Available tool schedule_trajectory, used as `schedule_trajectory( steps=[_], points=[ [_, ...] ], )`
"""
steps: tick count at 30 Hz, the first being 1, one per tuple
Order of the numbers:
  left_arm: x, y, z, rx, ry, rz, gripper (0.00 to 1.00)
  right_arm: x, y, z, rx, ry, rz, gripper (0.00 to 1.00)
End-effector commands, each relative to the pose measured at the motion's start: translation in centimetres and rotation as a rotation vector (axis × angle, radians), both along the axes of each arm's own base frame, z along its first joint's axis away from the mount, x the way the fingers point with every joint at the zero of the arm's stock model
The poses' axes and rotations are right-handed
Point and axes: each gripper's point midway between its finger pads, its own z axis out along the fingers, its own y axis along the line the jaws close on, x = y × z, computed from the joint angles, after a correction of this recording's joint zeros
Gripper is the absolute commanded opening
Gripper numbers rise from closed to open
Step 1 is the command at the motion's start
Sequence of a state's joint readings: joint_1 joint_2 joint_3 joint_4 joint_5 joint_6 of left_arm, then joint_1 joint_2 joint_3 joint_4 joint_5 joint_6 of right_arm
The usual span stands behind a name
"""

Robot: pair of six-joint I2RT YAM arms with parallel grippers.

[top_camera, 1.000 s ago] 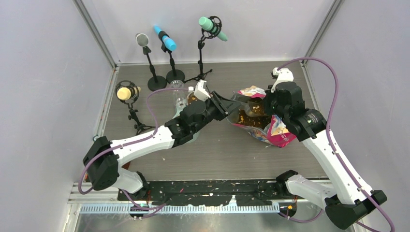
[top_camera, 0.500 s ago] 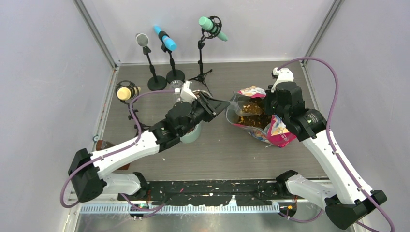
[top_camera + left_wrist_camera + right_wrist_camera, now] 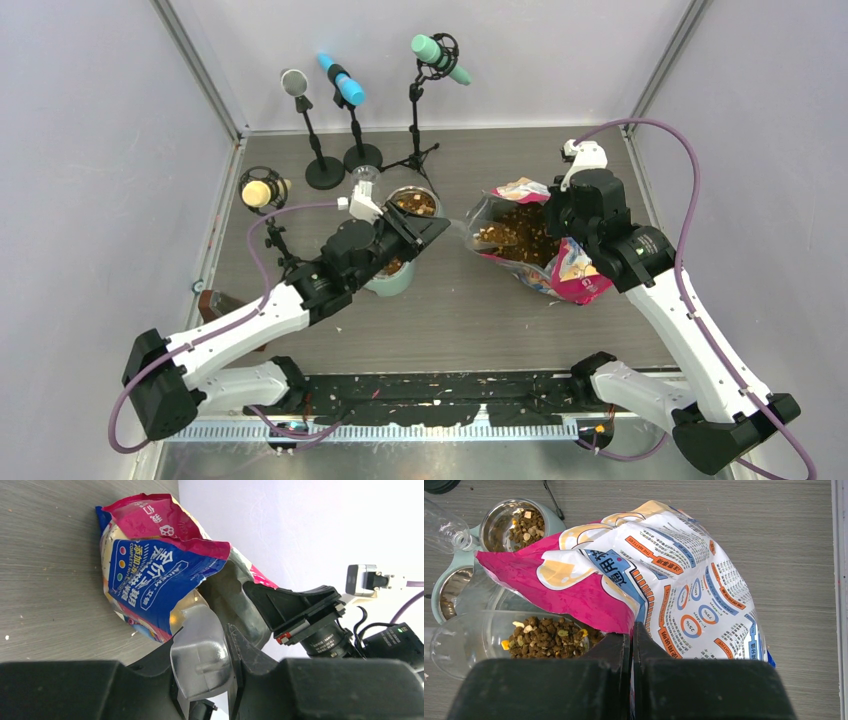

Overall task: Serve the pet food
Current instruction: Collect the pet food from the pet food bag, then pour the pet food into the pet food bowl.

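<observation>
**Gray desk [image 3: 450, 315], clear scoop [image 3: 459, 647] at the food bag [image 3: 684, 580]**

My left tool [image 3: 435, 226] is clamped on the handle of the clear scoop, and the handle sits tight between both fingers. The bowl of the scoop lies at the open mouth of the food bag, partly under its pink lip. Brown kibble [image 3: 546, 639] covers the bottom of the scoop. My right tool [image 3: 632, 632] is pressed together on the pink edge of the bag. The bag stands upright on the right part of the desk. Just left of it stands the mint-green feeder [image 3: 392, 283]. Its far steel bowl [image 3: 494, 527] has some kibble in it, and the near bowl is partly hidden by my left arm.
</observation>
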State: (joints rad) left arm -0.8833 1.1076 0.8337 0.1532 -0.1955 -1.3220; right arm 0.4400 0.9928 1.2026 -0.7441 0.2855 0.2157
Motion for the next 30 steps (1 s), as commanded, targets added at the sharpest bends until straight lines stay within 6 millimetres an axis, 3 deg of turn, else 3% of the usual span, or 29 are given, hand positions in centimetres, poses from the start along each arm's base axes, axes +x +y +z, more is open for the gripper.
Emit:
schedule_trajectory(
  steps=[1, 11, 21, 30],
  points=[
    [-0.8, 1.1, 4.6, -0.139, -0.076, -0.011, 0.00, 0.4, -0.5, 3.3, 0.028, -0.087, -0.025, 0.05],
    [-1.5, 3.3, 6.0, -0.196, -0.111, -0.004, 0.00, 0.5, -0.3, 3.8, 0.035, -0.096, -0.022, 0.05],
    [-2.0, 3.6, 6.8, -0.228, -0.130, -0.032, 0.00, 0.4, -0.5, 4.3, 0.038, -0.108, -0.026, 0.05],
    [-2.7, 5.2, 7.8, -0.285, -0.218, -0.020, 0.00, 0.5, 0.0, 3.7, 0.055, -0.096, -0.018, 0.05]
  ],
)
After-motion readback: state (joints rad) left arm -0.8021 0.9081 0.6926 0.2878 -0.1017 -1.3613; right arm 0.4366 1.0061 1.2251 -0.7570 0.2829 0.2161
